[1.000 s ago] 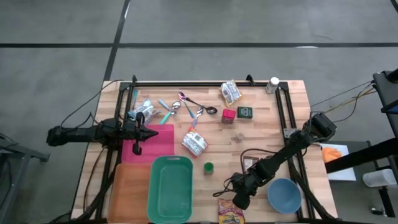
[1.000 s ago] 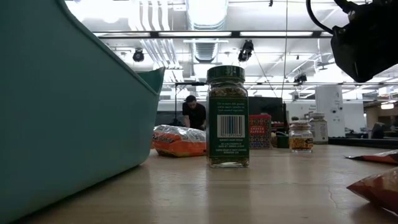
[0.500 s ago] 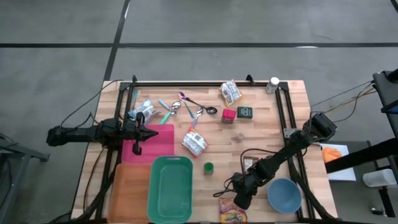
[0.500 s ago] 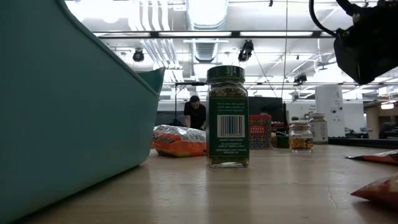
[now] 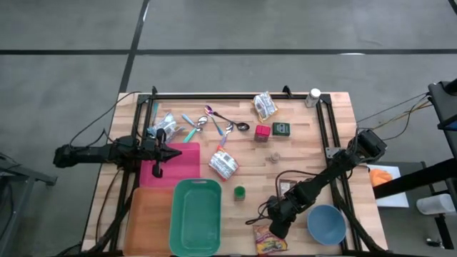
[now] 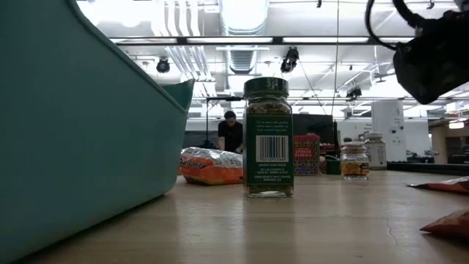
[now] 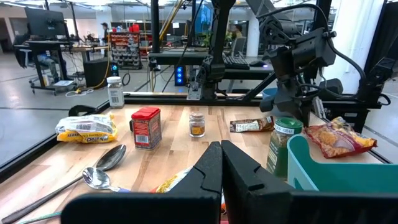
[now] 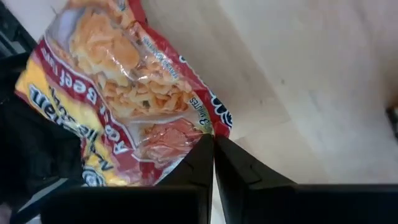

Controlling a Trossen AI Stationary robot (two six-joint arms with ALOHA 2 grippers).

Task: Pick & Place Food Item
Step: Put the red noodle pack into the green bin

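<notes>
Ramen packet [image 5: 266, 240]: red and yellow noodle pack at the table's [image 5: 307, 150] near edge, between the green bin [image 5: 194, 216] and the blue bowl [image 5: 326, 223]. Compared with a second ago it sits slightly higher and skewed in the high view, and in the low view only a sliver of it shows at the frame's edge, lower than before. Judged meaning: the pick has just been made and the lift is beginning.

Right gripper [image 5: 275, 228]: directly over the packet's upper edge. A second ago its jaws stood apart; now they are pressed together, pinching the packet's crimped seam, as the right wrist view [image 8: 211, 144] shows. The pack's body hangs beyond the fingertips, not between them, so the hold is on a thin edge only; judged liable to slip or swing.

Spice jar [image 5: 240, 192]: upright, near the bin's corner, apart from the packet.

Left gripper [image 5: 158, 172]: jaws shut, empty, waiting over the pink mat [image 5: 178, 163], unchanged.
</notes>
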